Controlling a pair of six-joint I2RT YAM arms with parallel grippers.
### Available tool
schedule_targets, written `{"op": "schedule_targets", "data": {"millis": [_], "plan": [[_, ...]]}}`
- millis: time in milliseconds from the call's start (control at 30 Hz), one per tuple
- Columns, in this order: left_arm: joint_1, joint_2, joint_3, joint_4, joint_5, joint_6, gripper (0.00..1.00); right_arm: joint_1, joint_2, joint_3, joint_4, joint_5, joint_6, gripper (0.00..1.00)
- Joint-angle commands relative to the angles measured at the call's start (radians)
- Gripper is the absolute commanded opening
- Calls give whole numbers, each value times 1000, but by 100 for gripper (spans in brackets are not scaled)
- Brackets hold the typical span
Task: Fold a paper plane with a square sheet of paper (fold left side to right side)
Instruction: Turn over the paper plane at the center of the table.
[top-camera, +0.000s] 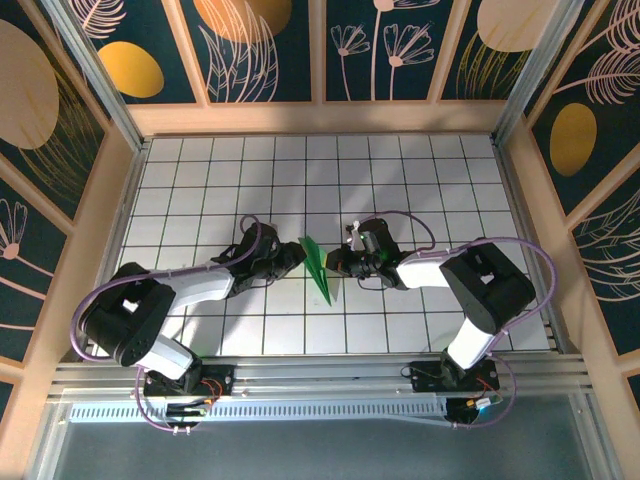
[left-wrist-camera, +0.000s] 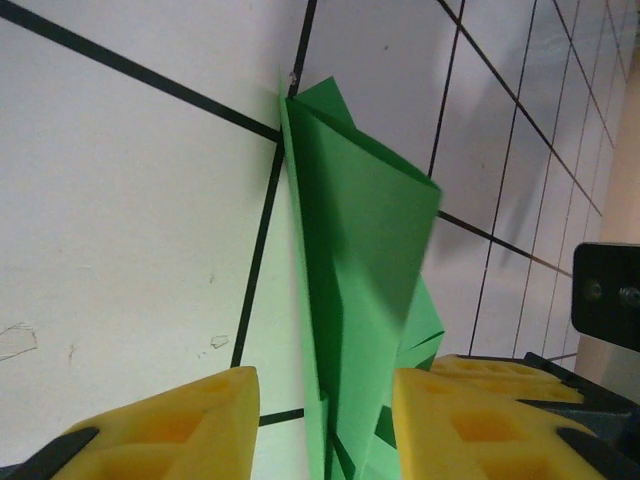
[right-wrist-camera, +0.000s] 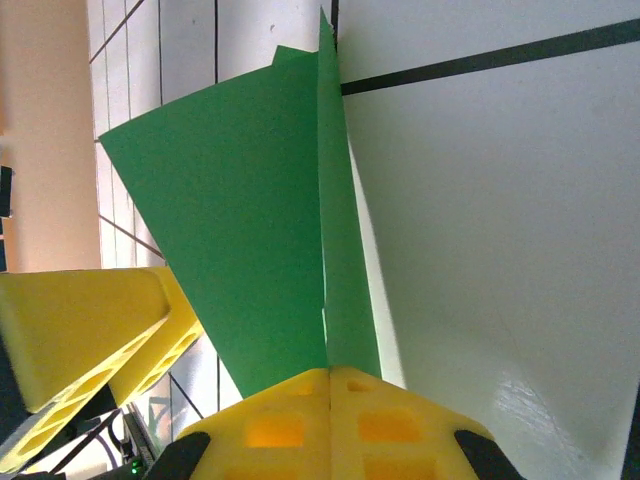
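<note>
Green paper plane (top-camera: 318, 268) on the tiled bench (top-camera: 200, 190): right fingers (right-wrist-camera: 290, 425) clamped tight on its edge, left fingers (left-wrist-camera: 170, 425) apart, straddling the folded layers opposite.

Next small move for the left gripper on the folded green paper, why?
Likely close the left gripper onto the folded bright green paper dart: its yellow pads straddle the layers, unclosed, while the right gripper, shut on the paper, steadies it.
</note>
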Motion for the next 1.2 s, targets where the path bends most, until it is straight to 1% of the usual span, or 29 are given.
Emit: {"op": "schedule_targets", "data": {"millis": [0,200,300,467,633,833,1033,1167], "plan": [[5,15,28,27,14,10,37,-4,17,-6,11,-7,-14,0],[5,-3,25,25,10,12,34,-6,23,-4,2,-4,-8,0],[5,-24,37,-22,-17,34,34,-7,27,-7,6,-7,-2,0],[5,15,42,-16,6,29,31,-8,33,-6,11,-12,0,0],[6,48,43,-1,18,22,27,-8,34,-12,20,-14,4,0],[5,78,47,23,37,21,26,-8,38,-9,22,-21,5,0],[5,95,55,22,36,25,16,-8,43,-10,19,-20,6,0],[5,74,54,6,23,26,6,-9,37,3,-50,15,-16,0]]}}
